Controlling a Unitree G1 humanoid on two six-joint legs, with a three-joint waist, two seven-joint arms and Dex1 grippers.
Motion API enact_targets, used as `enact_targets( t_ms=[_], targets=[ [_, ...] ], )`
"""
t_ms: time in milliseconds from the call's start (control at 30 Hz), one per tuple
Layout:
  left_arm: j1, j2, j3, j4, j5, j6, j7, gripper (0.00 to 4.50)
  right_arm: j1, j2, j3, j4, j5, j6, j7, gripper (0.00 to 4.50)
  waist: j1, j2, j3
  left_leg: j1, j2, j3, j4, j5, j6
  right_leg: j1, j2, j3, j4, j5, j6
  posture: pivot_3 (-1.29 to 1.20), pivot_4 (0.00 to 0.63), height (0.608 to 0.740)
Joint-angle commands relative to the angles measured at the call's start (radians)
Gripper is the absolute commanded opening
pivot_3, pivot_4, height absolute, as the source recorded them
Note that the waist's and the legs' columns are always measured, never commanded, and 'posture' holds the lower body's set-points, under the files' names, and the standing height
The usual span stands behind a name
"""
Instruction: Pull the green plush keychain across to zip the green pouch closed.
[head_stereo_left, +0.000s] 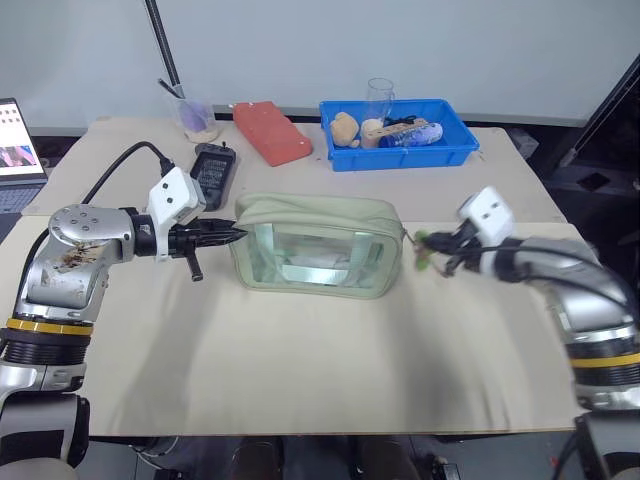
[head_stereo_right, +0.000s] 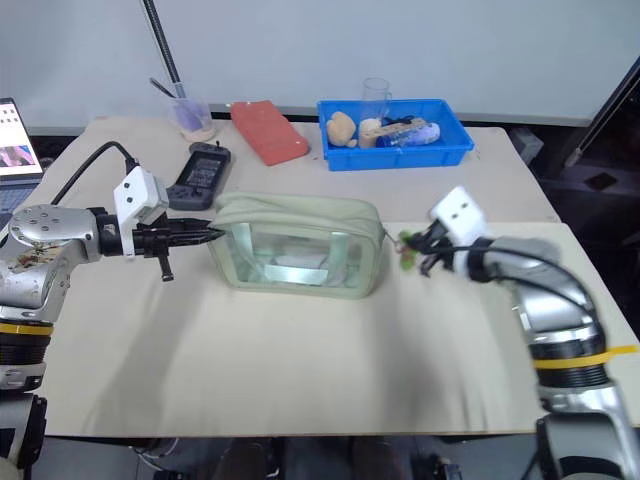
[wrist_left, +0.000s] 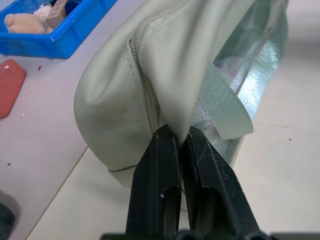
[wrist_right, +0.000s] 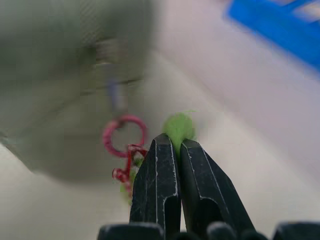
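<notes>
Currently:
pouch: pale sage-green clear-sided zip pouch (head_stereo_left: 318, 258) mid-worktop
left gripper (wrist_left: 176, 134): jaws pinched on pouch's end fabric
right gripper (wrist_right: 171, 143): jaws clamp lime-green plush keychain (wrist_right: 179, 127), apparently beside pouch's end

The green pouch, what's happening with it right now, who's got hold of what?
The left end effector is pinched shut on the fabric at one end of the green pouch, beside the zipper, bracing it on the table. The right end effector is shut on the green plush keychain at the pouch's opposite end, by a pinkish ring off the zipper pull. From the head views the zipper looks drawn across the top.
</notes>
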Motion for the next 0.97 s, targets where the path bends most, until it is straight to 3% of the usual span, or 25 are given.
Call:
enact_targets(
  t_ms=[33, 167, 233, 367, 567, 600, 767, 967],
  targets=[
    [-0.012, -0.007, -0.002, 0.001, 0.014, -0.014, 0.002, 0.0, 0.032, 0.033, 0.021, -0.033, 0.01, 0.021, -0.015, 0.02, 0.003, 0.0, 0.0, 0.0, 0.0, 0.0, 0.0, 0.0, 0.0, 0.0, 0.0, 0.0, 0.0, 0.0, 0.0, 0.0, 0.15, 0.74],
    [-0.005, -0.005, 0.014, -0.004, 0.007, -0.018, -0.001, 0.0, 0.027, -0.005, 0.019, 0.019, -0.042, -0.079, 0.0, 0.02, 0.008, 0.0, 0.0, 0.0, -0.001, 0.0, 0.001, 0.0, 0.0, 0.001, -0.001, 0.0, -0.002, 0.0, 0.0, 0.0, 0.15, 0.74],
    [-0.014, -0.004, 0.041, -0.001, -0.018, 0.001, 0.003, 0.0, -0.025, -0.042, -0.028, 0.05, -0.018, -0.095, 0.026, 0.78, 0.007, 0.0, 0.0, 0.0, -0.001, 0.001, 0.001, 0.0, 0.0, 0.001, -0.001, 0.0, -0.002, -0.001, -0.001, 0.0, 0.15, 0.74],
    [-0.034, 0.036, 0.108, 0.011, -0.076, 0.073, -0.019, 1.51, -0.143, -0.17, -0.091, 0.075, 0.05, -0.079, 0.16, 2.06, 0.004, 0.001, 0.001, 0.0, 0.0, 0.001, 0.001, 0.0, 0.0, 0.0, -0.001, 0.0, -0.001, -0.001, -0.001, 0.0, 0.15, 0.74],
    [-0.071, 0.119, 0.229, 0.045, -0.155, 0.191, -0.009, 4.49, -0.299, -0.339, -0.152, 0.081, 0.166, -0.011, 0.375, 4.19, -0.001, 0.001, 0.001, 0.0, 0.001, 0.0, -0.002, -0.001, 0.001, -0.001, 0.0, 0.0, -0.002, -0.001, -0.001, 0.0, 0.15, 0.74],
    [-0.079, 0.134, 0.244, 0.042, -0.17, 0.22, -0.007, 4.5, -0.313, -0.356, -0.164, 0.056, 0.211, 0.035, 0.407, 4.47, -0.001, 0.001, 0.001, 0.0, 0.001, 0.0, -0.002, -0.001, 0.001, -0.001, 0.0, 0.0, -0.002, -0.001, -0.001, 0.0, 0.15, 0.74],
    [-0.097, 0.225, 0.282, 0.037, -0.234, 0.341, -0.046, 4.5, -0.389, -0.343, -0.26, -0.058, 0.487, 0.327, 0.413, 4.47, 0.0, 0.001, 0.001, 0.0, 0.001, 0.001, -0.002, -0.001, 0.001, -0.001, 0.0, 0.0, -0.002, -0.002, -0.001, 0.0, 0.15, 0.74],
    [-0.086, 0.239, 0.276, 0.04, -0.234, 0.323, -0.055, 4.5, -0.343, -0.301, -0.279, -0.116, 0.502, 0.326, 0.313, 4.47, 0.009, 0.001, 0.001, 0.0, 0.0, 0.001, -0.002, -0.001, 0.001, -0.001, -0.002, 0.0, -0.002, -0.005, -0.007, 0.0, 0.15, 0.74]
  ],
)
